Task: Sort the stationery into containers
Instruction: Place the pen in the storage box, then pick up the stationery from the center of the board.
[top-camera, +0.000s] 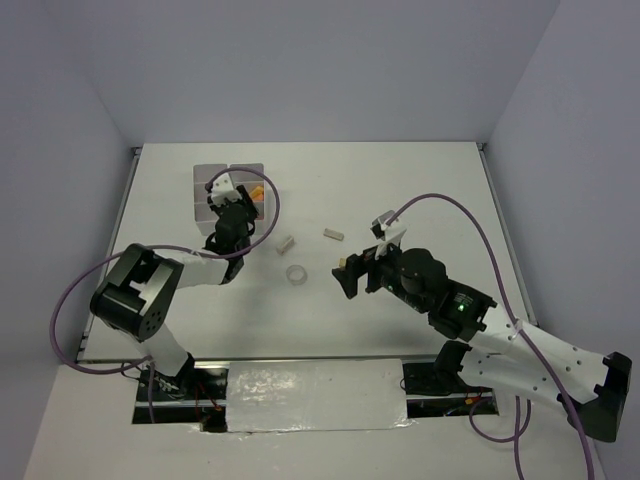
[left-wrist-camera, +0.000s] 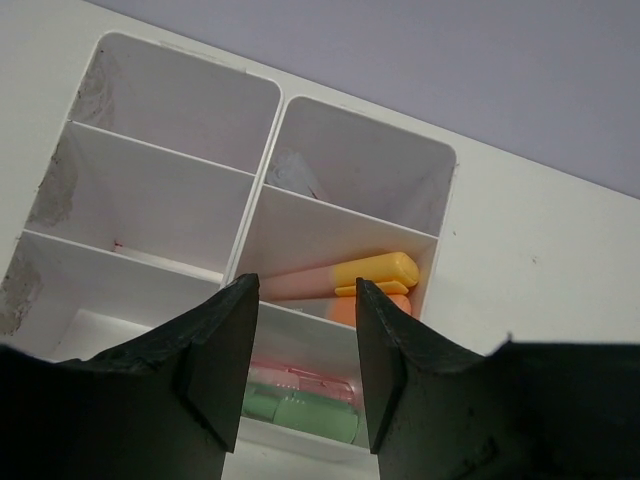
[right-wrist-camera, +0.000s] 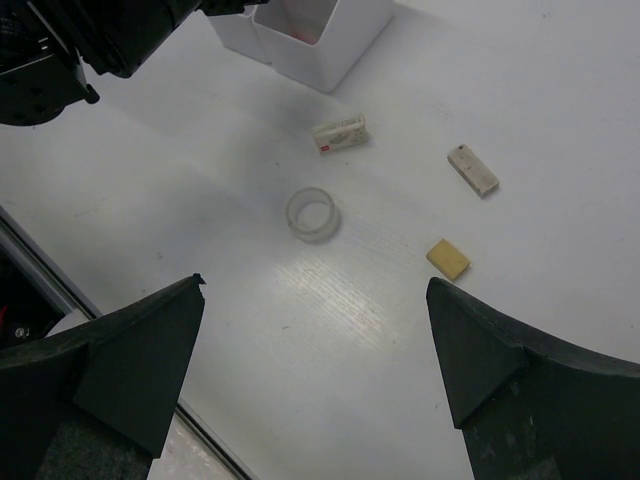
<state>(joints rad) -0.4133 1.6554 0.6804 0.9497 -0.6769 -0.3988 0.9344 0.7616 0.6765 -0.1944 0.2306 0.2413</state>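
Observation:
In the left wrist view the white organiser box (left-wrist-camera: 262, 170) lies right under my left gripper (left-wrist-camera: 305, 288). Its jaws stand apart with nothing between them. Below them, a green marker (left-wrist-camera: 300, 415) and a pink marker (left-wrist-camera: 300, 383) lie in the near right compartment. An orange marker (left-wrist-camera: 375, 272) rests in the middle right one. On the table my right gripper (right-wrist-camera: 315, 285) hangs wide open above a clear tape ring (right-wrist-camera: 313, 214), a white block (right-wrist-camera: 340, 134), a yellow block (right-wrist-camera: 472, 169) and a beige block (right-wrist-camera: 448, 258). The thin blue pen is not visible.
From above, the organiser box (top-camera: 205, 175) sits far left with my left gripper (top-camera: 232, 200) over it. The tape ring (top-camera: 296, 272) and two small blocks (top-camera: 286, 243) (top-camera: 333, 235) lie mid-table, left of my right gripper (top-camera: 350, 275). Purple cables loop beside both arms.

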